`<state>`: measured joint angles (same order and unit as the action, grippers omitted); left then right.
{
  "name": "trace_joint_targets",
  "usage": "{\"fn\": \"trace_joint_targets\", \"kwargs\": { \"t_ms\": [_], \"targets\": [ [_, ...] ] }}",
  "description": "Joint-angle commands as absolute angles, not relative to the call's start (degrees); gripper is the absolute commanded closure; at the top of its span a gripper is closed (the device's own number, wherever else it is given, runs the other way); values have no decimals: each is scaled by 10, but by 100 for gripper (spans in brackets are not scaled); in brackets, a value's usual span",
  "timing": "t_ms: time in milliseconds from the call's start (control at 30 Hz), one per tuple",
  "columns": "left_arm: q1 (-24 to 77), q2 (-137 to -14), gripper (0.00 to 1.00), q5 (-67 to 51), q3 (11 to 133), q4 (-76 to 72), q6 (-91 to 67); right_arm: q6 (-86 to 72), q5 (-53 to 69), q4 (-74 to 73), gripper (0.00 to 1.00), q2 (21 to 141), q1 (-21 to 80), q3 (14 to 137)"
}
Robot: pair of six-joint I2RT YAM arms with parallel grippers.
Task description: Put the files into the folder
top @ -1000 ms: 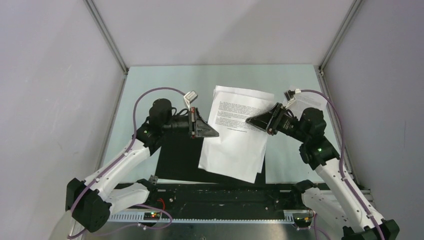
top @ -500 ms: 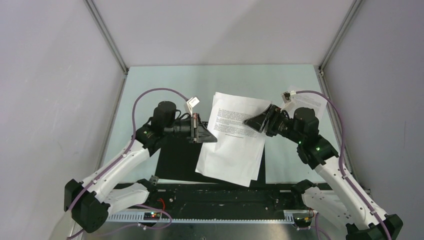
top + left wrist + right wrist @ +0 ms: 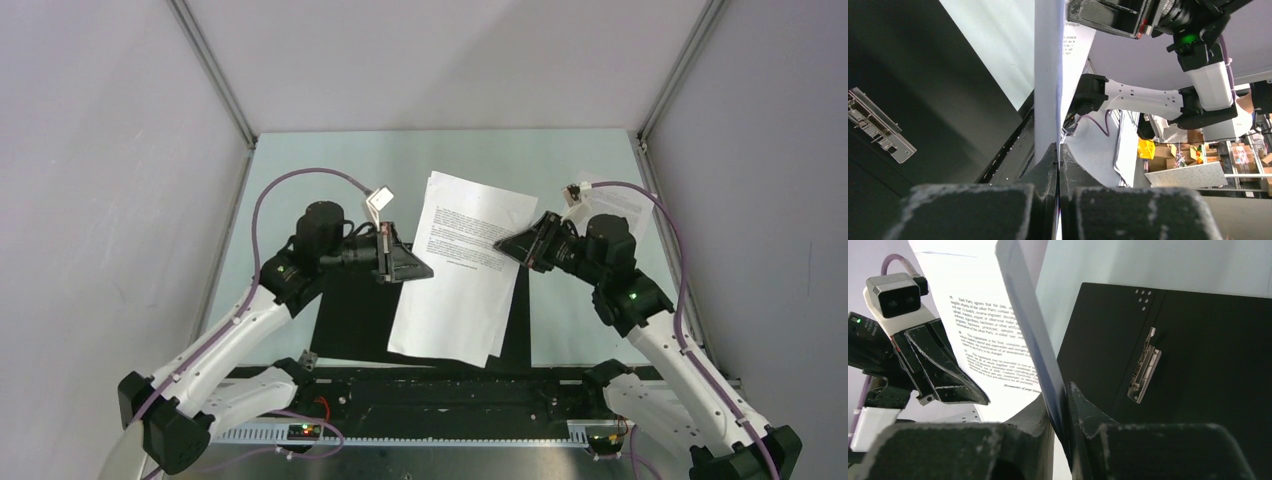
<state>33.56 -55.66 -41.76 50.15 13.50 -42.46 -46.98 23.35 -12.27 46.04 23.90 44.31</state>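
Note:
The files (image 3: 462, 270) are white printed sheets held in the air between both grippers, above the open folder (image 3: 350, 318), whose black inside faces up. My left gripper (image 3: 428, 270) is shut on the files' left edge; its wrist view shows the sheets (image 3: 1048, 75) edge-on between the closed fingers. My right gripper (image 3: 500, 243) is shut on the files' right edge, with the sheets (image 3: 993, 340) pinched between its fingers. The folder's metal clip shows in the left wrist view (image 3: 878, 125) and the right wrist view (image 3: 1144, 367). The folder's red outside is hidden.
The pale green table (image 3: 330, 165) is walled on the left, back and right. A black rail (image 3: 450, 395) runs along the near edge between the arm bases. A white sheet corner (image 3: 625, 205) lies behind my right arm.
My right gripper has come down slightly, and the sheets still hang over the folder's right half.

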Motion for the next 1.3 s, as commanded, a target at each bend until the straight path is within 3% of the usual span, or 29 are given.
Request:
{"fn": "trace_joint_targets", "kwargs": {
  "t_ms": [0,300,500,767,1100,1267],
  "targets": [
    [361,-579,100,-339,495,127,-415,-442,183,-131,84,450,261,444],
    [410,-722,100,-202,485,81,-472,-414,94,-242,82,499,249,446],
    [427,-860,100,-194,468,-16,-516,-412,70,-206,58,580,238,399],
    [453,-923,100,-158,471,-29,-546,-432,101,-116,42,641,210,306],
    [467,-954,100,-134,473,-27,-582,-441,125,-95,37,628,200,249],
    [469,-966,93,-129,488,-16,-581,-442,113,-118,37,604,194,225]
  ]
}}
